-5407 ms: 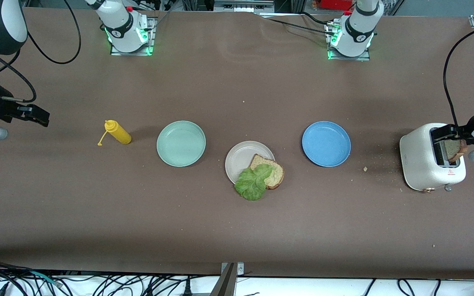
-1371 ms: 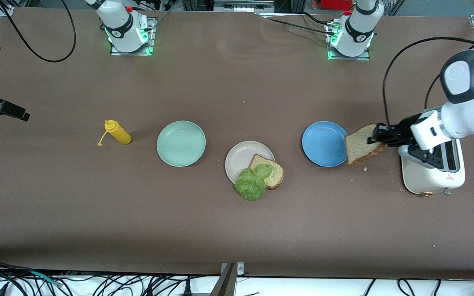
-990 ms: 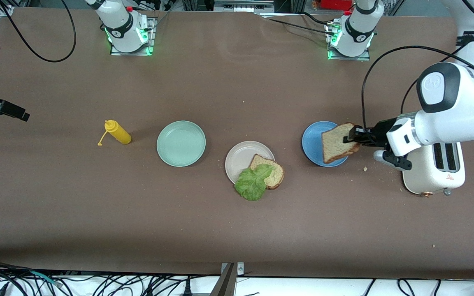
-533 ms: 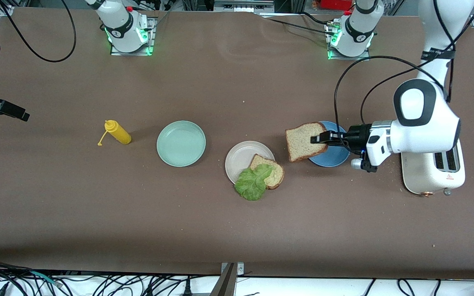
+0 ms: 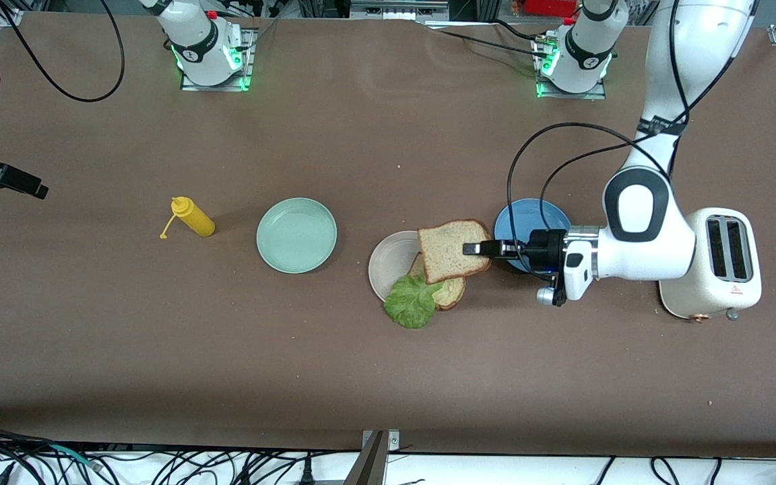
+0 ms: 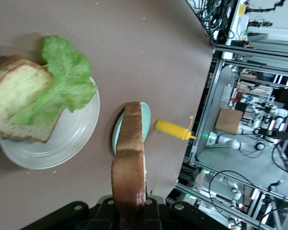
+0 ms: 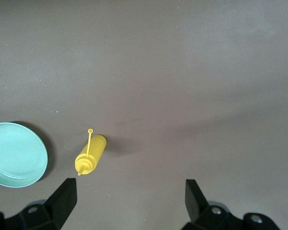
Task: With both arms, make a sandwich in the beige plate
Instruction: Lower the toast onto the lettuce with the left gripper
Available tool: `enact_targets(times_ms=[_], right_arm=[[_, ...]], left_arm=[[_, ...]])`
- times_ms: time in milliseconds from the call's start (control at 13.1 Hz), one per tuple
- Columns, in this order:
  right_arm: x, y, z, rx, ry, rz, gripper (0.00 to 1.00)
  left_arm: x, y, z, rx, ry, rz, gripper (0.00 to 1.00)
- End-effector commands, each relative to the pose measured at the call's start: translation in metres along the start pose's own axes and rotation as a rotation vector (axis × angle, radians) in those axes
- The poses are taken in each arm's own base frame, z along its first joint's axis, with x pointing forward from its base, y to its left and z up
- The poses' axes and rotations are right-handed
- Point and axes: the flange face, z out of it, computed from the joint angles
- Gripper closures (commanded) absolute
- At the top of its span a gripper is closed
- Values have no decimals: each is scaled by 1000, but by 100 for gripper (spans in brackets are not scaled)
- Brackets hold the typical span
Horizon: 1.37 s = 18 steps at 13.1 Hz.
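1. Front view: the left gripper [image 5: 470, 249] hangs just right of the beige plate [image 5: 388, 259], its jaws closed on one edge of the top slice [image 5: 452, 250]. The slice lies nearly flat in the air, above the bottom slice [image 5: 454, 291] and the lettuce leaf [image 5: 413, 301], which both overhang the plate's rim on the side nearer the camera.
2. Front view: the right gripper [image 5: 21, 182] waits at the right arm's end of the table, far from the plate.
3. Left wrist view: the top slice [image 6: 129, 158] is seen edge-on and runs straight out from between the jaws, clamped at its crust.
4. Right wrist view: the jaws stand wide and empty, the yellow bottle [image 7: 90, 155] and the mint plate [image 7: 14, 153] off to the left of the view.
5. Judgement: bread is light, soft and crumbly; a gentle hold at the firmer crust is best.
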Motion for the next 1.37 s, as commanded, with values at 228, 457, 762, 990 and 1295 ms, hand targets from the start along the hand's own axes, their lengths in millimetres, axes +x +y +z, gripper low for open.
enact_targets(times_ms=[228,457,762,990,1295], right_arm=[[0,0,-6,15,9,11,0],[0,0,-6,15,9,11,0],[0,0,-6,15,9,11,0],[0,0,-6,16,7,13,0],[0,0,-6,15,9,11,0]], left_arm=[[20,-22,36,-34,-26,150,100],[21,-32,43,-24,-33,279,100],[27,-54,62,11,-12,402,100],[29,-67,79,24,-5,454,100],[29,-71,86,28,-8,453,100]])
